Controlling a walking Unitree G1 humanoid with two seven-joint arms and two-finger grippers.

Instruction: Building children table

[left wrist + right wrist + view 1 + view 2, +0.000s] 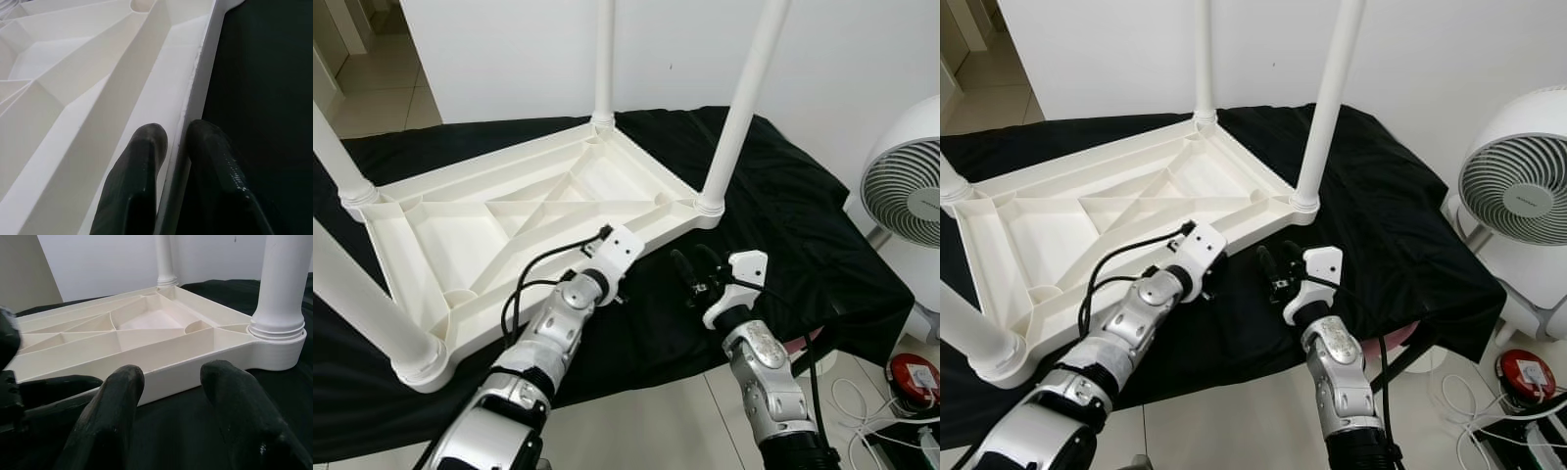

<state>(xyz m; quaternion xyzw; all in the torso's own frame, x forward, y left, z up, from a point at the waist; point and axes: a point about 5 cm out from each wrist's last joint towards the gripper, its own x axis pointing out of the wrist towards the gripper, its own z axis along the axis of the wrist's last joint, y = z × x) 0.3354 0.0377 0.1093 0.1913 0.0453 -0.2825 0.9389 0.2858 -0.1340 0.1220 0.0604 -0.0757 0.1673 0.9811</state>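
Left tool (171, 161) astride the near rim of the upturned white plastic children table (524, 220), one black finger inside the ribbed underside, the other outside over the black cloth (783, 206); fingers nearly together around the thin wall, touching it or just beside it, cannot tell which. Right tool (171, 396) parted, holding nothing, low over the cloth just beside the same rim, pointed at the nearer right corner of the frame. Table upside down on the cloth-covered counter, underside with diagonal ribs facing up. Four round white legs upright from the corners: near right leg (739, 108) beside the right tool, far leg (604, 59) at the back, near left leg (362, 304) large at the picture edge, fourth leg (335, 157) at the left. White wall (509, 49) behind. White fan (906, 196) to the right of the counter, on the tiled floor (656, 431); red round object (913, 377) and white cables (862, 411) below it.
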